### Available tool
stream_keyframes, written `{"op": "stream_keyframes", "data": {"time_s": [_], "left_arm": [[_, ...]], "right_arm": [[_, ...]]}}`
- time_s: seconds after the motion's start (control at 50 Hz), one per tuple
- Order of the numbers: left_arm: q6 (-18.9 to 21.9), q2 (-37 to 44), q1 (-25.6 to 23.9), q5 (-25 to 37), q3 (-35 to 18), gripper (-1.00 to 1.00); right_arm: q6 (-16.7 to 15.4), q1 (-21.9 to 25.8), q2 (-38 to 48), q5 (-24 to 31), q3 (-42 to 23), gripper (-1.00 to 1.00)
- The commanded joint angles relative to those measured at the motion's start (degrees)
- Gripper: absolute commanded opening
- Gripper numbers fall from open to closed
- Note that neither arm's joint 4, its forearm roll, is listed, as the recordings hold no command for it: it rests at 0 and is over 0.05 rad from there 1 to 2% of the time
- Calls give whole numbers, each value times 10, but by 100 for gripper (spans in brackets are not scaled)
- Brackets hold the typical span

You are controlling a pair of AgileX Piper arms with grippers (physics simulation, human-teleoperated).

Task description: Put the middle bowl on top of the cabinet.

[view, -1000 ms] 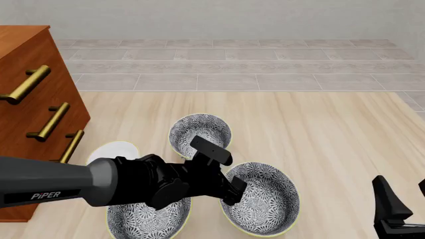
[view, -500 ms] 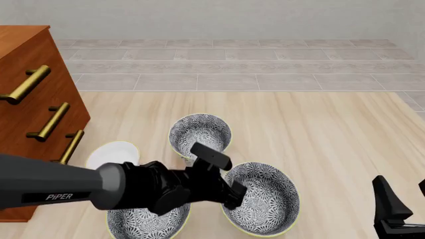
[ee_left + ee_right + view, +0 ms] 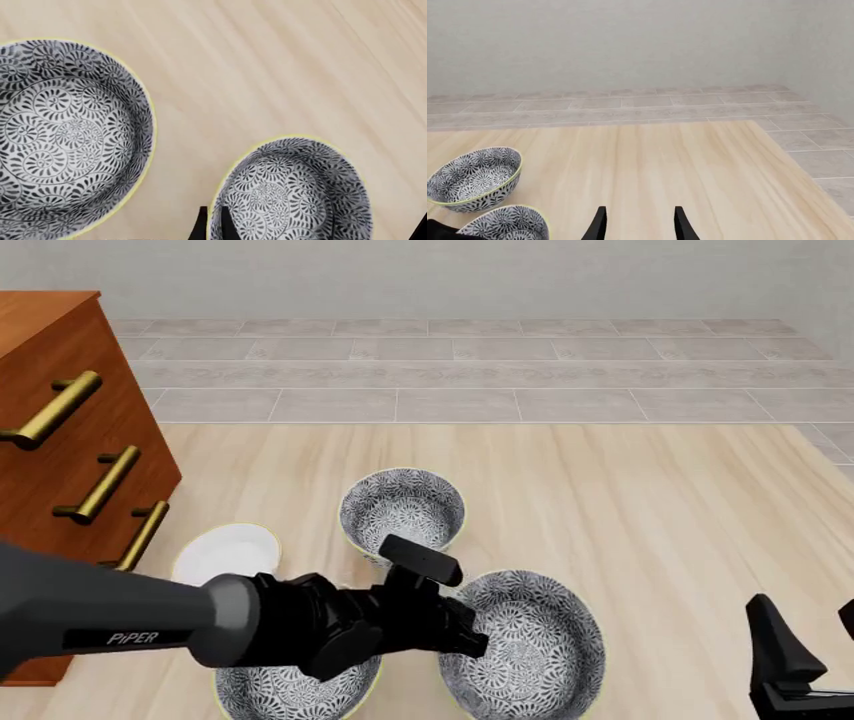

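The middle bowl (image 3: 534, 640) (image 3: 293, 200) (image 3: 504, 225), blue-grey floral with a pale yellow rim, is at the near right of the bowl group and looks slightly tipped. My left gripper (image 3: 465, 632) (image 3: 213, 227) is shut on its left rim, one finger inside the wall and one outside. The cabinet (image 3: 67, 440), reddish-brown with brass bar handles, stands at the left edge, well left of the bowl. My right gripper (image 3: 814, 640) (image 3: 637, 222) hangs open over the near right of the table with nothing between its fingers.
A bowl alike (image 3: 400, 505) (image 3: 474, 175) sits farther back. A larger one (image 3: 287, 690) (image 3: 60, 135) lies near left, partly under my left arm. A small white plate (image 3: 227, 548) lies beside the cabinet. Grey tiled floor lies beyond the table's far edge.
My left gripper has dropped lower and closed on the middle bowl's rim. The bowl has shifted slightly up and left and tipped. The right arm has not moved.
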Motion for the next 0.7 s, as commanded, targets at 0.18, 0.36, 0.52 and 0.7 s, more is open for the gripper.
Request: {"op": "stream_keyframes", "data": {"time_s": [0.18, 0.36, 0.52, 0.7], "left_arm": [[-5, -36, -11, -2, 20, -100], [-20, -84, -27, -1, 32, -100], [-19, -125, -41, 11, 39, -100], [-16, -165, -49, 24, 45, -100]], "right_arm": [[-1, 2, -1, 4, 0, 100], [-1, 2, 6, -2, 0, 100], [-1, 1, 14, -11, 0, 100], [-2, 0, 5, -2, 0, 100]]}}
